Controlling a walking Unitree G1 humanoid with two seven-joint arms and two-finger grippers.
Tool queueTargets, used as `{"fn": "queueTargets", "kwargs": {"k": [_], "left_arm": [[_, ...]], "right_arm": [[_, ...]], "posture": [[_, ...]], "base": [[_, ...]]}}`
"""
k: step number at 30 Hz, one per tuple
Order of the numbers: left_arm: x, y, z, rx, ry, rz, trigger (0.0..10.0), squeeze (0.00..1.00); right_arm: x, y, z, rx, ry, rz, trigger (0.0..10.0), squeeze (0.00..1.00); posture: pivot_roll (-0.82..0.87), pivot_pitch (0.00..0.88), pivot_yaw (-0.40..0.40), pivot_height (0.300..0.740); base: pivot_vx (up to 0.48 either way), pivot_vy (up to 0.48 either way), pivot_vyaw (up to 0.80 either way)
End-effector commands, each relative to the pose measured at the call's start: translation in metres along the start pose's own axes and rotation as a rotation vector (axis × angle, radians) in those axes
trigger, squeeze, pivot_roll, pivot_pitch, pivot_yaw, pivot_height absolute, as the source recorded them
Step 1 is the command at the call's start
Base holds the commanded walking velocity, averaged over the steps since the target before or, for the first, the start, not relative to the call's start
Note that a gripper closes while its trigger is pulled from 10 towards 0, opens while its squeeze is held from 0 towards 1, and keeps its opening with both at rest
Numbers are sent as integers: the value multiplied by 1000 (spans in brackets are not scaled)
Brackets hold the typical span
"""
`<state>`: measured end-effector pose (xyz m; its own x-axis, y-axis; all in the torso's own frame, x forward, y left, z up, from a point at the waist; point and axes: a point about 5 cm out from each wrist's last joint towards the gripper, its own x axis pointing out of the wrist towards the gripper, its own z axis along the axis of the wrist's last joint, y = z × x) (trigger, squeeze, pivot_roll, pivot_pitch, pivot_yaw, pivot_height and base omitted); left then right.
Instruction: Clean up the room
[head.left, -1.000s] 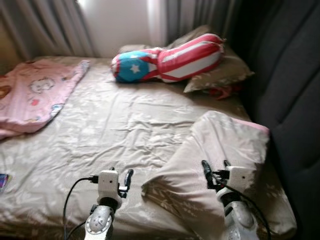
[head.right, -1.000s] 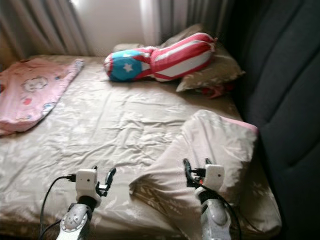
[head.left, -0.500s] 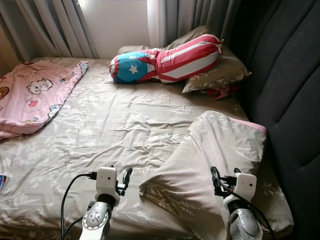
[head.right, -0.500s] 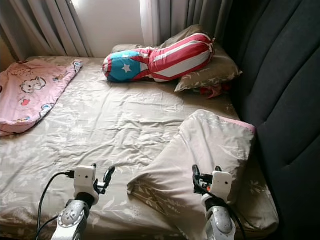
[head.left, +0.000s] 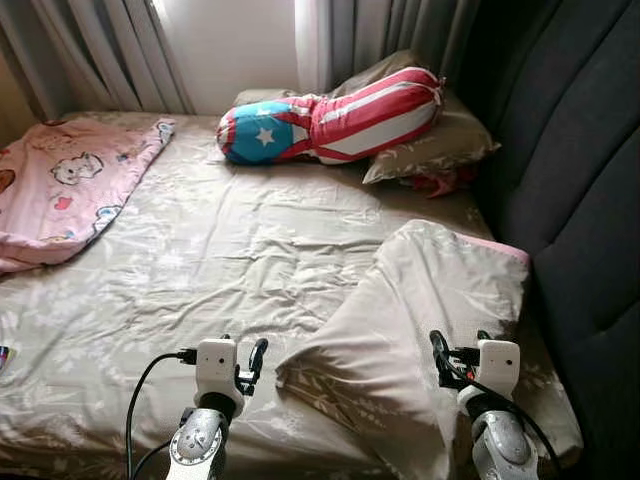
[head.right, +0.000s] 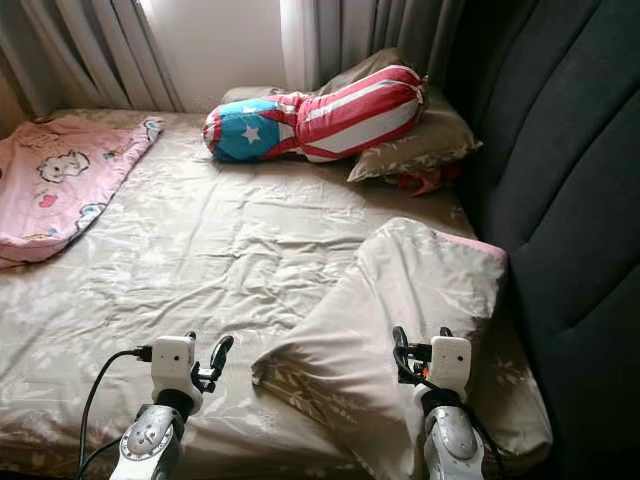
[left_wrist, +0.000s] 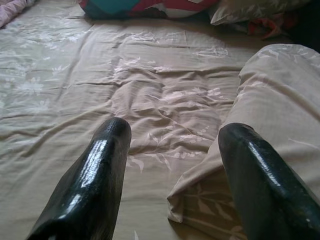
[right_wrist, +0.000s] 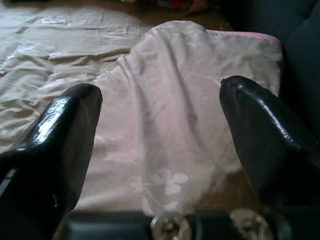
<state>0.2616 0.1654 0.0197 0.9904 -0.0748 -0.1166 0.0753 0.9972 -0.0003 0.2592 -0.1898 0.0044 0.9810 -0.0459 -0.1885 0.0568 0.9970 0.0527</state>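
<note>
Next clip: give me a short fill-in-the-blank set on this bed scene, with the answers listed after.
1. The right gripper hovers above the folded-back beige ____.
2. The pink blanket lies on the bed's ____ side.
3. The stars-and-stripes bolster leans on a beige ____ by the dark headboard.
4. The left gripper has its fingers ____ and holds nothing.

Answers: duvet; left; pillow; open

Ahead of you, bed (head.left: 230, 250): blanket (head.left: 60, 190) on its far-left edge, bolster (head.left: 330, 125) and pillow (head.left: 435, 145) along the far edge, folded-back cover (head.left: 420, 310) at the near-right corner, headboard (head.left: 590, 200) right.
</note>
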Motion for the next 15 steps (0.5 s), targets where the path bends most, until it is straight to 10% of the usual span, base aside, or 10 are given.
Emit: {"fn": "queueTargets", "kwargs": {"k": [1, 15], "left_arm": [[0, 0, 0, -9, 4, 1, 10000, 0], [-1, 1, 2, -9, 6, 0, 10000, 0]], "right_arm": [[0, 3, 2, 6, -17, 4, 10000, 0], [0, 7, 0, 18, -5, 0, 10000, 0]], "posture": [[-119, 30, -62, 673], [-109, 20, -59, 673]], "base": [[0, 0, 0], [0, 0, 0]]}}
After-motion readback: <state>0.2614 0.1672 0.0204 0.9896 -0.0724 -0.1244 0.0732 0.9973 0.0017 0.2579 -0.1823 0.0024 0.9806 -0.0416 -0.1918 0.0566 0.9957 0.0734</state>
